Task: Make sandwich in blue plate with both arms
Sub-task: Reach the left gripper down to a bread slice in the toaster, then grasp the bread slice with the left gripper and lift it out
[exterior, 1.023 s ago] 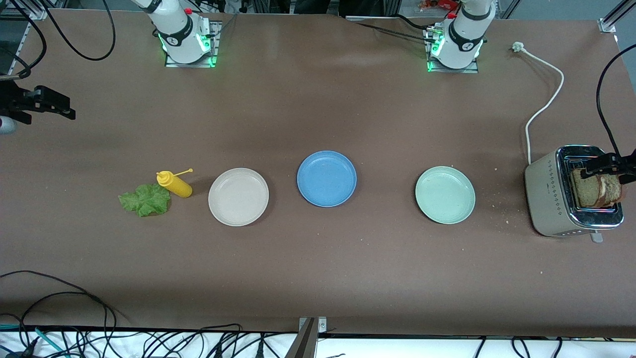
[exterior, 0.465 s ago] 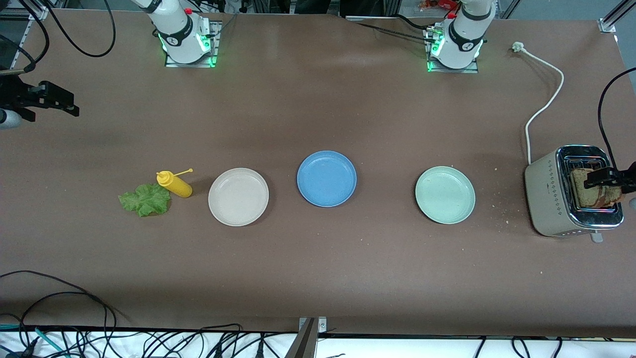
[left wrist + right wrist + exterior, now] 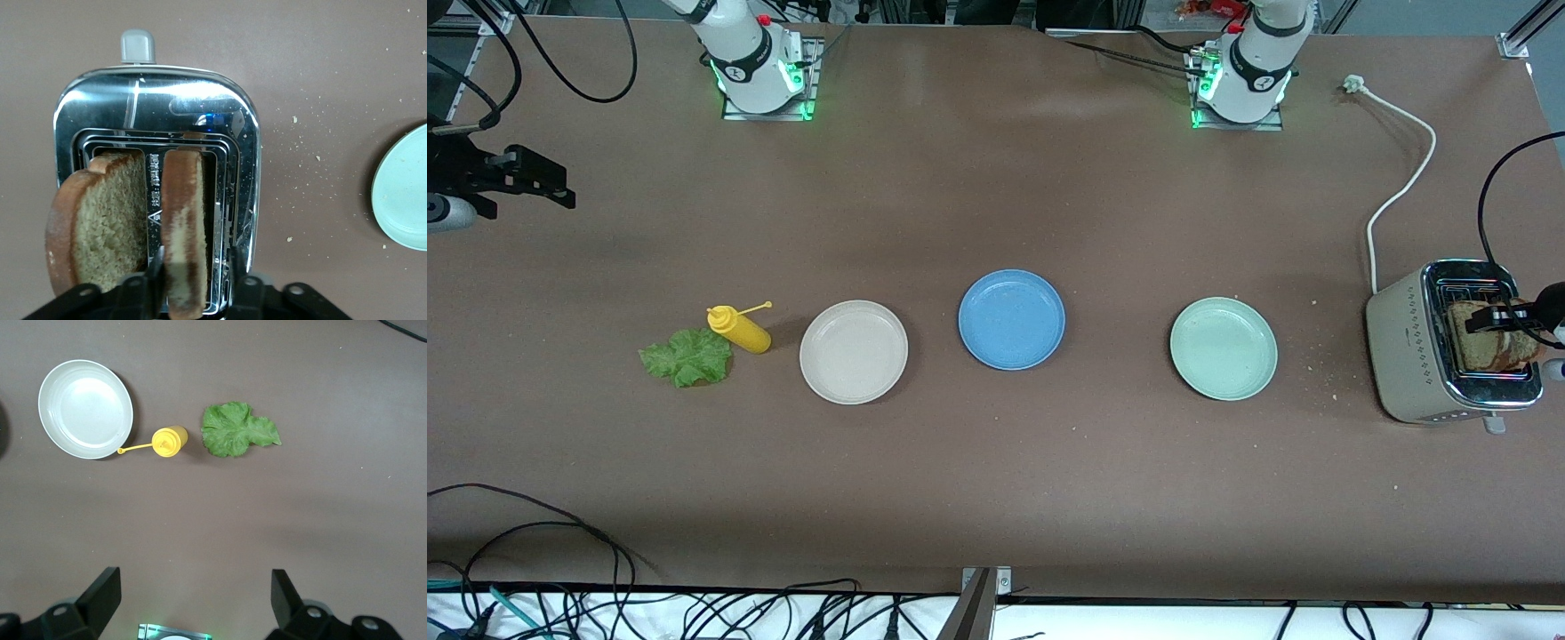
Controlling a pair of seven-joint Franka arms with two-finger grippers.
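From the front, I count three plates in a row along the middle of the bench (image 3: 996, 498): a beige plate (image 3: 854, 352) toward my right arm's end, the blue plate (image 3: 1011, 319) at the centre, bare, and a pale green plate (image 3: 1224, 348) toward my left arm's end. One lettuce leaf (image 3: 687, 357) lies flat just beside one yellow squeeze bottle (image 3: 739, 329), both between the beige plate and the bench edge at my right arm's end. One toaster (image 3: 1449, 356) stands near the edge at my left arm's end, its white cord (image 3: 1400, 191) running up toward that corner, and two bread slices (image 3: 1489, 342) stand in it. My left gripper (image 3: 1507, 313) is at the bread; my right gripper (image 3: 534, 182) hangs over the bench at the edge at my right arm's end.

My left wrist view shows the two slices upright in the toaster's slots. My left fingers (image 3: 157, 277) straddle the crust of one bread slice (image 3: 184, 227), closing on it; I cannot tell whether they grip it yet. The other slice (image 3: 100, 220) leans free beside it.

My right wrist view shows my right fingers (image 3: 100, 593) spread wide and holding nothing, over bare bench near the leaf, the bottle and the beige plate.
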